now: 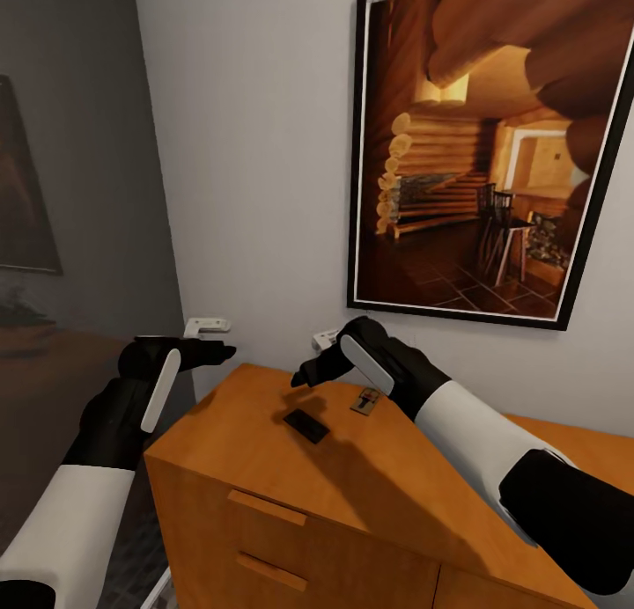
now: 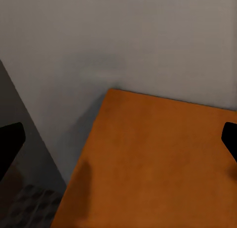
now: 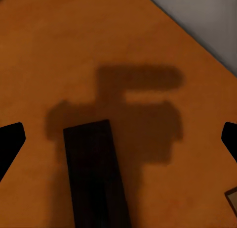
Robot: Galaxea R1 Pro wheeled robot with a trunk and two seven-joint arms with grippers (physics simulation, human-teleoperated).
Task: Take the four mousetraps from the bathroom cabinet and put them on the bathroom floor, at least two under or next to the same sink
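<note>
On the cabinet point(image 1: 264, 433) top, one mousetrap point(image 1: 365, 401) lies to the right of the right gripper point(image 1: 304, 378), which hovers above the wood with jaws spread wide and empty. A dark flat object point(image 1: 306, 426) lies on the top below that gripper; the right wrist view shows it point(image 3: 96, 173) between the fingertips, in the gripper's shadow. The left gripper point(image 1: 220, 352) hangs off the cabinet's left end, jaws apart, empty. Behind the cabinet, a framed picture point(image 1: 493, 151) hangs on the pale wall point(image 1: 255, 151). The left wrist view shows patterned floor point(image 2: 29, 208) beside the cabinet.
</note>
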